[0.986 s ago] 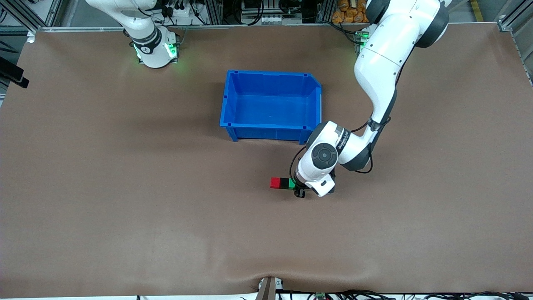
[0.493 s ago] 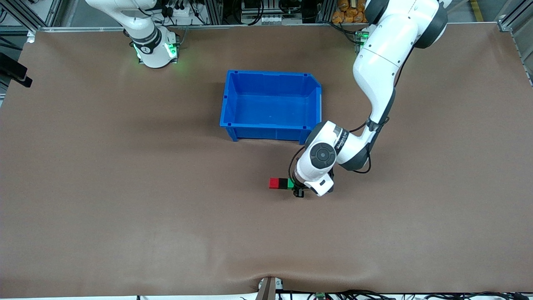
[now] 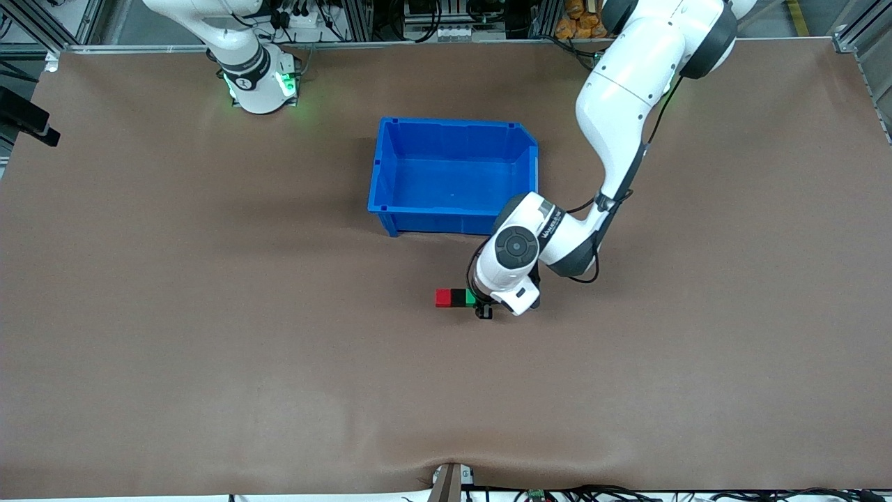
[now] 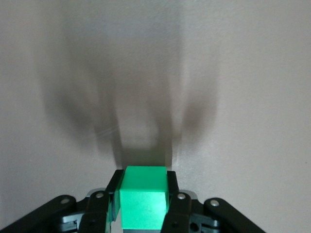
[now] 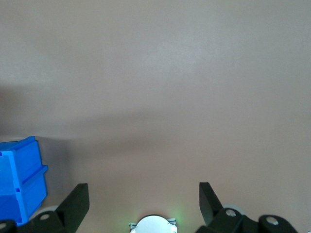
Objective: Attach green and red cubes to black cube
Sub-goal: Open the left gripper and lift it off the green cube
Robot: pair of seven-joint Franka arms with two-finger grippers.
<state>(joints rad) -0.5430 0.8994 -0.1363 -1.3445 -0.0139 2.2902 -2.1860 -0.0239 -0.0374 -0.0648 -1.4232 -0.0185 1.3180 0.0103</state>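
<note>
You are looking at a desk covered in a plain brown mat, with metal framing, cables and equipment along the edge where the arm bases stand. A blue bin sits open near the middle. Your left claw is closed on the green cube; in the left wrist view its fingers press against two opposite faces of that cube, which fills the gap between them. The green cube is one end of a short row: the black cube is in the middle, touching it, and the red cube touches the black one at the end toward the right arm's end of the desk. The row's long axis runs along the desk from one arm's end toward the other, and it lies nearer to the front camera than the bin. Whether the row rests on the mat or is lifted off it you cannot tell. Your right claw is wide open with nothing in it, over bare mat beside the bin; that arm waits.
</note>
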